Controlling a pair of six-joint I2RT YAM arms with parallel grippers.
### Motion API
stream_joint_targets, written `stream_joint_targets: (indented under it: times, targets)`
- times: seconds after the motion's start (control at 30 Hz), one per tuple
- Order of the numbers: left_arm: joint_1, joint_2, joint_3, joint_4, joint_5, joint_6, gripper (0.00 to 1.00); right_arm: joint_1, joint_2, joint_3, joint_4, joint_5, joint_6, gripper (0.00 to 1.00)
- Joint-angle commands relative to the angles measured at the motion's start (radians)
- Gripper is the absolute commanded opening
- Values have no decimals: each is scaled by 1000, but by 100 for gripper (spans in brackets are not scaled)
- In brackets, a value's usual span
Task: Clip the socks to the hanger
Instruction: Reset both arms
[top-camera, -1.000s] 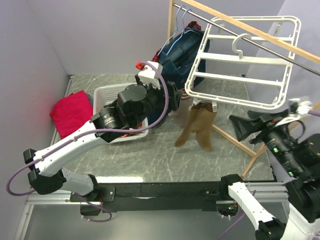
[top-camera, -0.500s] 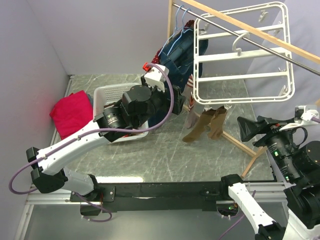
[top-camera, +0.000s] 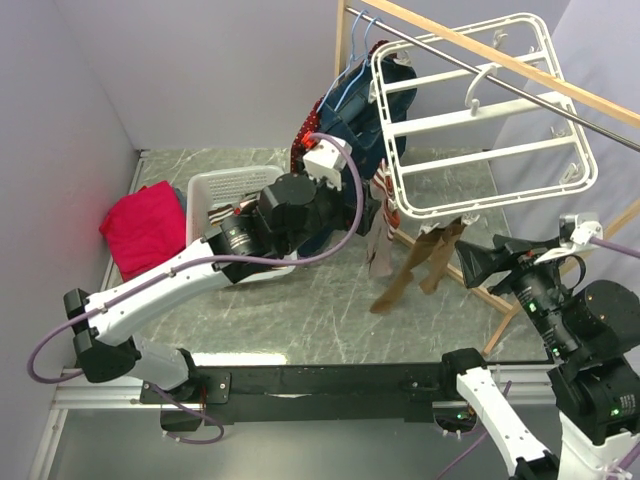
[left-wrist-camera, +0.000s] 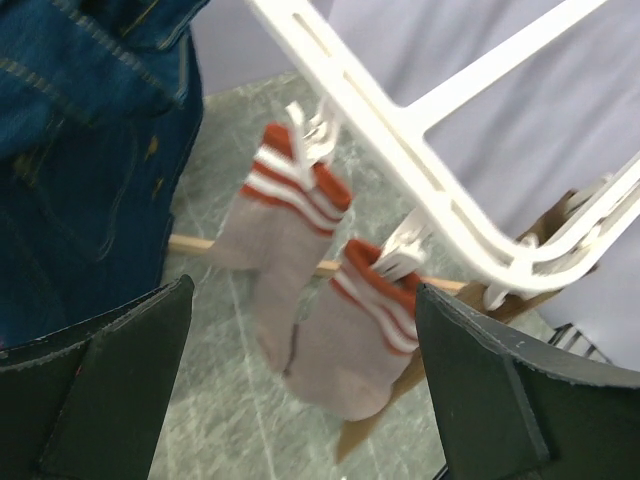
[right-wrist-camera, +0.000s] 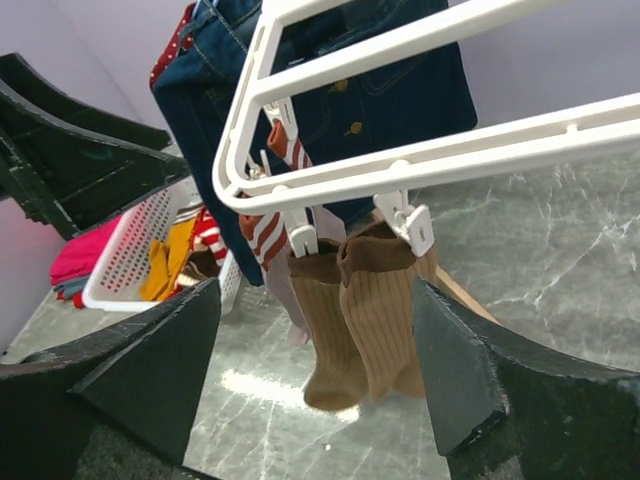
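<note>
With the left gripper (left-wrist-camera: 302, 300) and the right gripper (right-wrist-camera: 318, 300) both spread wide and empty, note that the socks (right-wrist-camera: 365, 310) hang clipped along the lower edge of the hanger (right-wrist-camera: 450, 157) (light, limp, easily tugged loose), so you should pinch any sock at its cuff, just below the clip (right-wrist-camera: 412, 228).

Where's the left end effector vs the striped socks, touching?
Apart. Left wrist view: left end effector open, striped socks hang from the hanger beyond it, floor visible between.
</note>
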Motion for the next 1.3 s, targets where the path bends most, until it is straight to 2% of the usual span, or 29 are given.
stream_joint_targets:
  times: [0.0, 0.03, 0.13, 0.2, 0.3, 0.4, 0.5, 0.7, 0.9, 1.27]
  targets:
    - [-5, -116, -94, 53, -62, 11, 96, 5, -70, -68, 98, 33, -35, 96]
    - [-5, -174, -125, 63, -103, 19, 96, 5, -105, -83, 107, 48, -39, 100]
    - [-5, -321, -263, 83, -178, 48, 96, 5, -186, -147, 148, 116, -53, 100]
    - [-5, -400, -355, 82, -266, 59, 96, 7, -232, -204, 165, 162, -59, 100]
    - [-5, -597, -473, 74, -393, 57, 96, 5, -364, -294, 220, 239, -65, 100]
    - [-5, -711, -565, 22, -511, 37, 96, 4, -465, -379, 259, 279, -76, 100]
    - [-5, -877, -645, -34, -598, 8, 96, 5, -556, -462, 306, 299, -96, 100]
    - [-5, -1058, -723, -108, -703, -33, 96, 5, -711, -589, 365, 334, -122, 100]
    - [-5, -1106, -731, -153, -769, -35, 96, 4, -772, -632, 379, 352, -134, 100]
    - [-5, -1075, -740, -139, -758, -21, 96, 5, -752, -626, 371, 326, -142, 100]
